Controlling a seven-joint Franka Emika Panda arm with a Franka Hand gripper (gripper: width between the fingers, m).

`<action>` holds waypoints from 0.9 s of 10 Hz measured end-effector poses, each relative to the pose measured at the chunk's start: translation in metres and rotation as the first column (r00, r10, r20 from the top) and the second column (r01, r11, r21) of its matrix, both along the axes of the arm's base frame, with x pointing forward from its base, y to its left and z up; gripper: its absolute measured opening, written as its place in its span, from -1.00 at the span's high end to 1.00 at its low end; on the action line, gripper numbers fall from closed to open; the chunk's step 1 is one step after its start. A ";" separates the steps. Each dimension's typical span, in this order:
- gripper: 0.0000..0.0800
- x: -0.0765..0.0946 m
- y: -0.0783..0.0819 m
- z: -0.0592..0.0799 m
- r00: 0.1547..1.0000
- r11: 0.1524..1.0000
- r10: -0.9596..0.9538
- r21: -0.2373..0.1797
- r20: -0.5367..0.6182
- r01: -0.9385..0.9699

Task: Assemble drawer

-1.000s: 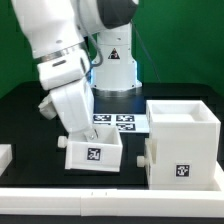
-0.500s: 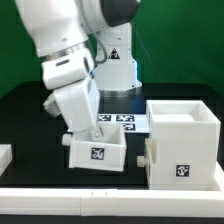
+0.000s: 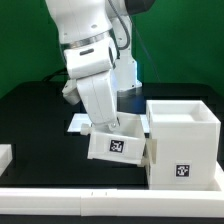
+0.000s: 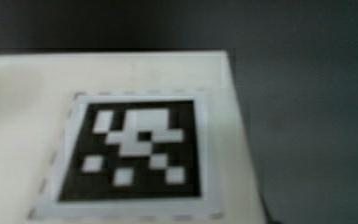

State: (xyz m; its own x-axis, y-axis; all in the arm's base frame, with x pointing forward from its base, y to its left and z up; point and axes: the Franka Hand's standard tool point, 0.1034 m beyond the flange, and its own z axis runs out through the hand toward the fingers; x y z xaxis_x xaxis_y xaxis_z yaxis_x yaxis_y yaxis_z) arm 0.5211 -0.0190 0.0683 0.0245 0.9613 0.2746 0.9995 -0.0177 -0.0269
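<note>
Table (image 3: 35,120) is black, wall (image 3: 185,50) green; you see one casing (image 3: 186,140), one tilted tray (image 3: 120,148) pinched by your gripper (image 3: 109,127).

Black desk (image 3: 35,120) carries the marker board (image 3: 77,123), mostly hidden; green wall (image 3: 190,40) behind, white ledge (image 3: 60,192) in front.

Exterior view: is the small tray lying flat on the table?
No, the tray hangs tilted, one side higher, held by the gripper.

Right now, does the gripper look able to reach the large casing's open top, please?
Probably yes: the gripper, gripping the tilted tray, hangs just beside the casing, and nothing covers its top.
</note>
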 end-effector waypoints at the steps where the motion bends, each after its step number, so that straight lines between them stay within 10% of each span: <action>1: 0.91 -0.001 -0.004 -0.001 1.000 1.000 0.012 0.003 0.004 -0.012; 6: 0.91 -0.001 -0.013 0.000 0.999 0.998 0.047 0.035 -0.008 -0.047; 9: 0.91 0.010 -0.032 0.004 0.996 0.986 0.086 0.138 0.019 -0.088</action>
State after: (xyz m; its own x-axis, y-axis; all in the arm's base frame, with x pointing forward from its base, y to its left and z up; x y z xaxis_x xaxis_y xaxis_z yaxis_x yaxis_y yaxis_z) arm 0.5311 -0.0512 0.0725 -0.0620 0.9121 0.4052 0.9973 0.0725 -0.0105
